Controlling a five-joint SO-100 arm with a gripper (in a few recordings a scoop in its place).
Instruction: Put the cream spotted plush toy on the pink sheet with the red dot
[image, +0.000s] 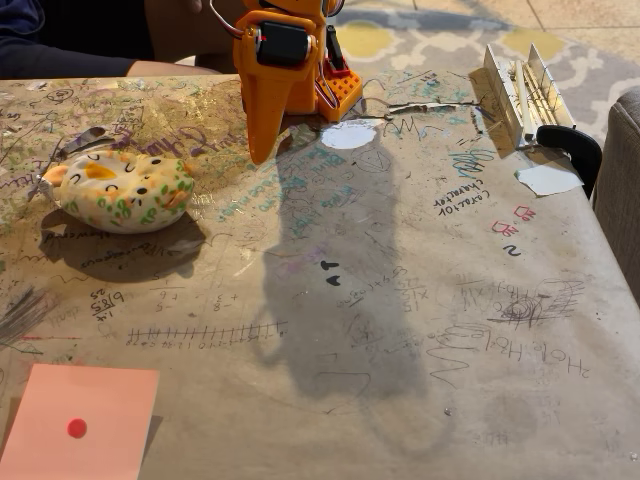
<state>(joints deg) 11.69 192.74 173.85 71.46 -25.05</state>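
The cream spotted plush toy (120, 190) lies on the brown scribbled table at the left, with green and orange spots and its face turned up. The pink sheet (85, 420) lies flat at the front left corner, its red dot (77, 428) near the middle, well in front of the plush with bare table between them. My orange gripper (262, 150) hangs point-down at the back centre, to the right of the plush and apart from it. Its jaws look shut into one wedge, with nothing held.
A person's arm (150, 68) rests along the back left table edge. White paper scraps (348, 135) (548, 178) lie at the back. A metal rail piece (520, 90) and a black clamp (570, 145) sit at the back right. A grey sofa arm (625, 180) borders the right edge.
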